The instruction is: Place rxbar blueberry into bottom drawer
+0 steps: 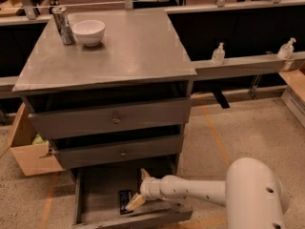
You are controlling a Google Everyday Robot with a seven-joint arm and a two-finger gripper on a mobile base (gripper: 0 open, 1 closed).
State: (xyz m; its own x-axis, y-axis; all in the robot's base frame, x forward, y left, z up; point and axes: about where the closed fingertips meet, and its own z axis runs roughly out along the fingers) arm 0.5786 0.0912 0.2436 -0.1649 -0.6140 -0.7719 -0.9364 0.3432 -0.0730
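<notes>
The rxbar blueberry [125,199], a small dark flat bar, lies on the grey floor of the bottom drawer [97,190], which is pulled out under the two knobbed drawers. My gripper [139,188] is inside the drawer, just right of the bar, reaching in from the right. It is open, with one tan fingertip [144,174] toward the back and the other at the bar's right edge. Whether that one touches the bar I cannot tell. Nothing is between the fingers.
A white bowl [88,32] and a silver can [62,24] stand on the cabinet top [128,51] at the back left. A cardboard box [26,149] sits on the floor to the cabinet's left. Two small bottles [218,53] stand on a ledge at the right.
</notes>
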